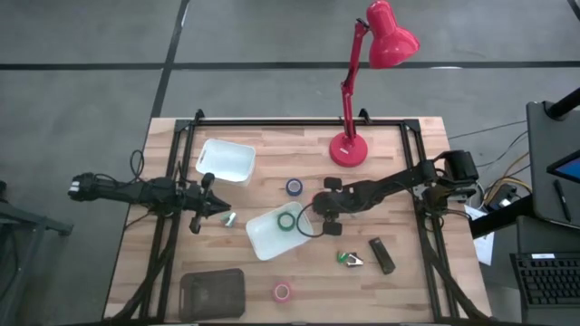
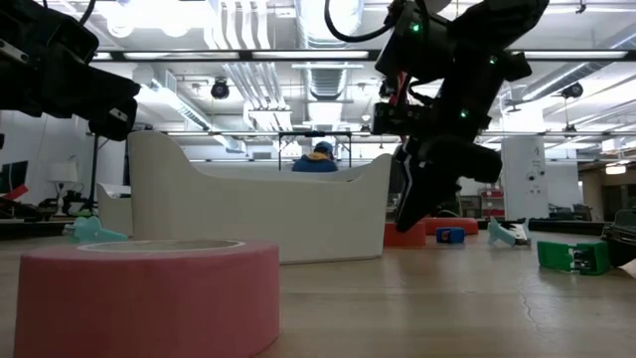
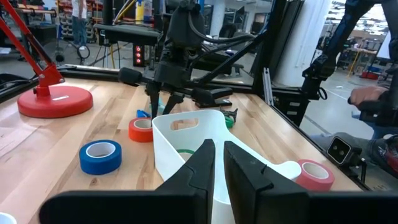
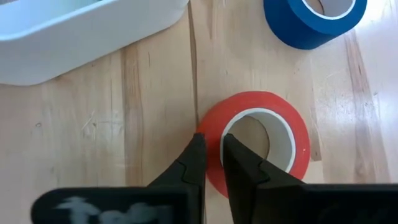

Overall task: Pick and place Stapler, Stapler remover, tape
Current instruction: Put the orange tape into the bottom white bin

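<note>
My right tool (image 4: 211, 152) is pinched on the wall of the red tape (image 4: 261, 144), one finger outside the ring, one in the core. Risk: the grip sits on one side only, so the roll could swing or slip out on lift. Roll is red with a pale core, flat on the surface (image 1: 408, 281), just beside the white bin (image 1: 261, 237) and near the blue tape (image 4: 314, 18). Left tool (image 3: 214, 163) hovers by the bin's other side, fingers nearly together, empty.
</note>
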Tool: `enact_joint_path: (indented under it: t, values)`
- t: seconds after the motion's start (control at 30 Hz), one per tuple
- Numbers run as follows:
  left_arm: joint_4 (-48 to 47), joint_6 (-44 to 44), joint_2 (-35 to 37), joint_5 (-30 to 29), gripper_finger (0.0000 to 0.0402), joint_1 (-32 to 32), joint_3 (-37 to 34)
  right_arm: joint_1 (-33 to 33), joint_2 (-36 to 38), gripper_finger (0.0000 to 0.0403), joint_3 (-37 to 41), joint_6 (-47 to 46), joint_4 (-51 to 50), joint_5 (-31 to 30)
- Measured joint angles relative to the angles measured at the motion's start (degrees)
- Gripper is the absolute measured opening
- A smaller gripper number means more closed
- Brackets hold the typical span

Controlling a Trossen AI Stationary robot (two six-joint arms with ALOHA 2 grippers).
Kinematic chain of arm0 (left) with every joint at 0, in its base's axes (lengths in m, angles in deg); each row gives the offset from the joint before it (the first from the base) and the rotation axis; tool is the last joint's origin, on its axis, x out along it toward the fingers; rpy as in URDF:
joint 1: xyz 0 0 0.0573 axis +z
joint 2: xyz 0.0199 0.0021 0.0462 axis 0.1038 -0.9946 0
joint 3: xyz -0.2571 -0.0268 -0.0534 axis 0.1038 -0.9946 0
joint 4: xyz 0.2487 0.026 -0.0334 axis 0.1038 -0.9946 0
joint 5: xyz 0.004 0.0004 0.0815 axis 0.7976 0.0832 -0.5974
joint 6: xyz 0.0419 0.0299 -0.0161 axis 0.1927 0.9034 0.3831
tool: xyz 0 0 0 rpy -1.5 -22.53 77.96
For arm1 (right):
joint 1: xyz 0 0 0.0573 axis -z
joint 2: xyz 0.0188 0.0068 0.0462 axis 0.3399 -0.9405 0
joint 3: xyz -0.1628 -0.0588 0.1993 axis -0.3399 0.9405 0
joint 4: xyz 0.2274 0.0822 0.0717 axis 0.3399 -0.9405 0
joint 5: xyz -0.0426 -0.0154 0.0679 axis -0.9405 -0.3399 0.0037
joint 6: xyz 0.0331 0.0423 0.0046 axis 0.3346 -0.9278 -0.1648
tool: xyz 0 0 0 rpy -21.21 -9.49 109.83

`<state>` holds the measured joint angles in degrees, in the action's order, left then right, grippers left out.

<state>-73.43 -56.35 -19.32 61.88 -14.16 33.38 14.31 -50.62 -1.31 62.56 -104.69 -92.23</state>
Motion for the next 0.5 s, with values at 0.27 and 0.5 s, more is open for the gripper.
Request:
enact_joint_path:
  t: [0.27, 0.5]
  values:
    - [0.00, -0.01, 0.00, -0.01, 0.0039, 0.00, 0.00, -0.04, 0.10, 0.0030, -5.40, 0.02, -7.82, -2.06]
    - [0.00, -0.01, 0.00, -0.01, 0.0039, -0.01, 0.00, -0.09, 0.17, 0.0031, -13.54, 0.45, -17.10, -7.14]
